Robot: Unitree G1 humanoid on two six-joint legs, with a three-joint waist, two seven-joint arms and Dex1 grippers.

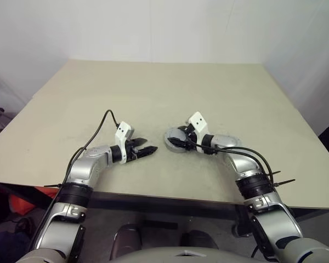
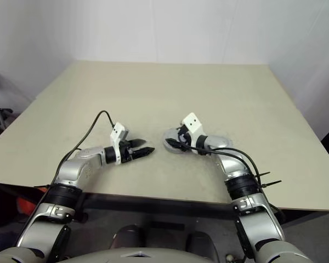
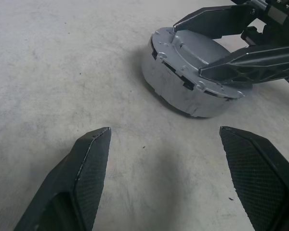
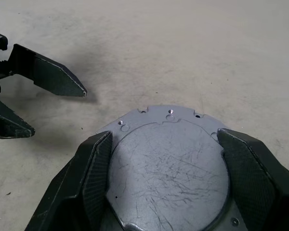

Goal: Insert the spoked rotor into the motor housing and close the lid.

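Right claw (image 4: 164, 183): spread astride lid (image 4: 171, 163), apparently to seat it, contact unclear | lid: closed on housing (image 3: 183, 94) | Left claw (image 3: 166, 175): released, held clear just beside.

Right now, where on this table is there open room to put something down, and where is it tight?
The far half of the table beyond both grippers is bare, as are its left and right side strips. It is crowded near the front middle: the right gripper straddles the lid, and the open left gripper sits just beside it.
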